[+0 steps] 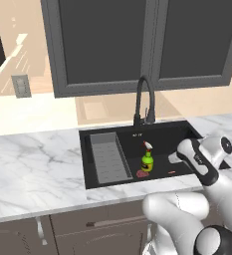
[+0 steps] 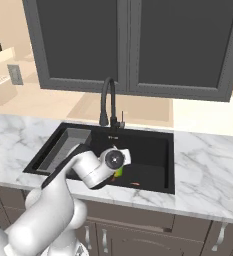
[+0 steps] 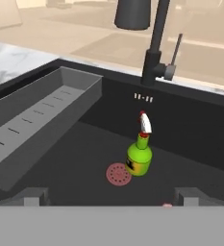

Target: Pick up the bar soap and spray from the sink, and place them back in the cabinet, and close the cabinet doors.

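Note:
The spray (image 3: 139, 156), a green bottle with a yellow label and a red-and-white nozzle, stands upright on the floor of the black sink (image 3: 195, 122), beside the round dark-red drain disc (image 3: 118, 174). My gripper (image 3: 112, 197) is open and empty, held inside the basin a little short of the bottle. A sliver of the pink bar soap (image 3: 167, 205) shows next to the right fingertip (image 3: 190, 196). From the left base view, the spray (image 1: 147, 160) stands left of my hand, with the bar soap (image 1: 172, 172) on the sink (image 1: 162, 134) floor below it. The cabinet and its doors are in view above the sink.
A grey ribbed tray insert (image 1: 107, 157) fills the sink's left side. The black gooseneck faucet (image 1: 145, 99) rises behind the basin. A grey-framed cabinet with dark panes (image 1: 137, 40) hangs above. Marble counter (image 1: 33, 159) runs to both sides.

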Tool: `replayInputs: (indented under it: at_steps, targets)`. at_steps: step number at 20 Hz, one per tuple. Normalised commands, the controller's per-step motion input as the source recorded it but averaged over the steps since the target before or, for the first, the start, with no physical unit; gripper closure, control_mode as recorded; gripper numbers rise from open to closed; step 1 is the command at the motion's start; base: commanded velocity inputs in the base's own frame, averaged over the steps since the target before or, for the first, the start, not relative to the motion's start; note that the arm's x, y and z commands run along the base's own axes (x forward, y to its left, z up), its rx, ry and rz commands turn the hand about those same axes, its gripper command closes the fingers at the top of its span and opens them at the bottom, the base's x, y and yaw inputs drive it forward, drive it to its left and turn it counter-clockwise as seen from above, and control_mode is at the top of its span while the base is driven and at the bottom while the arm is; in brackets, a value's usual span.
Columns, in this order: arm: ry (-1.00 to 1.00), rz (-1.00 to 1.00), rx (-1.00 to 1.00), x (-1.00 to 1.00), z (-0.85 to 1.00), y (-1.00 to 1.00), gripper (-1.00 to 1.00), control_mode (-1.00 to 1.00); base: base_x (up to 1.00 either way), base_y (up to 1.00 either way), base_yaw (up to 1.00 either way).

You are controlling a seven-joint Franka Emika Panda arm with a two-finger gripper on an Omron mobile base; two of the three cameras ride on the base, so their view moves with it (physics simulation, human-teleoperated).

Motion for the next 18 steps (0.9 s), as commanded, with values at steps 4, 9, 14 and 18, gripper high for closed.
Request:
replayInputs:
  at_steps: [4, 9, 14, 18]
  targets:
    - [-0.04, 0.0, 0.0, 0.12, -0.25, 0.0, -1.0, -1.0, 0.0, 0.0, 0.0]
    - [-0.04, 0.0, 0.0, 0.02, -0.27, 0.0, -1.0, -1.0, 0.0, 0.0, 0.0]
    - [-0.04, 0.0, 0.0, 0.05, -0.29, 0.0, -1.0, -1.0, 0.0, 0.0, 0.0]
    - [-0.01, 0.0, 0.0, 0.07, -0.16, 0.0, -1.0, -1.0, 0.0, 0.0, 0.0]
